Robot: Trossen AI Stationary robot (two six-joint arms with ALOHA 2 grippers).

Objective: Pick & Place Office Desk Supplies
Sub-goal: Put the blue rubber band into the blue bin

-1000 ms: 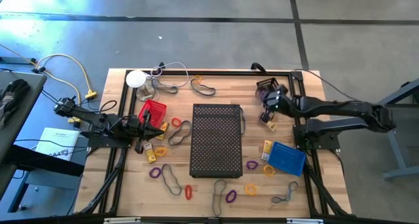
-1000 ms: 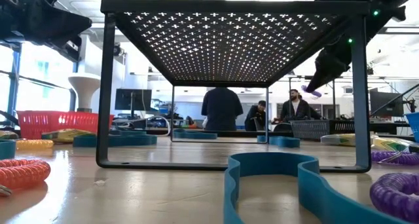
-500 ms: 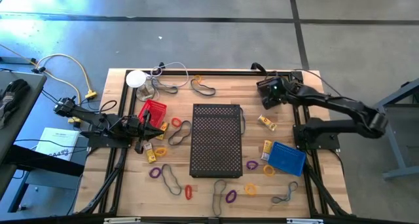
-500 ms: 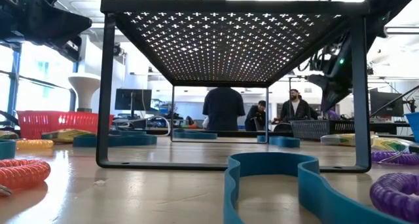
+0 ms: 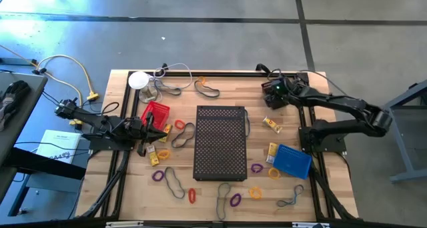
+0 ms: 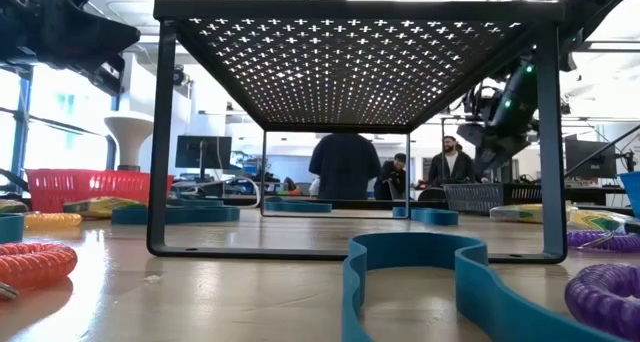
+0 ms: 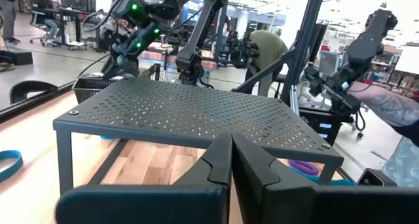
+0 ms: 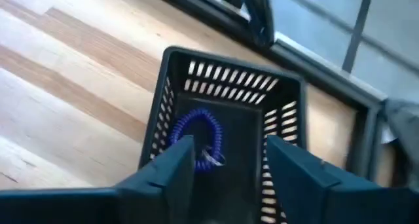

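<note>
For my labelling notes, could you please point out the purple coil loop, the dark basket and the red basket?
purple coil loop [image 8: 198, 137]: right wrist view, coil's middle.
dark basket [image 8: 229, 60]: right wrist view, far rim.
red basket [image 5: 155, 113]: high view, its floor.

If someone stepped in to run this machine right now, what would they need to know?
Right hand: open above the dark basket at the table's far right corner; a purple coil loop lies inside, apparently just dropped.
Left hand: shut, waiting by the red basket.
Done: at least that one loop is binned.
Left: coloured loops, dark bands and small yellow pieces lie scattered around the black mesh stand.
</note>
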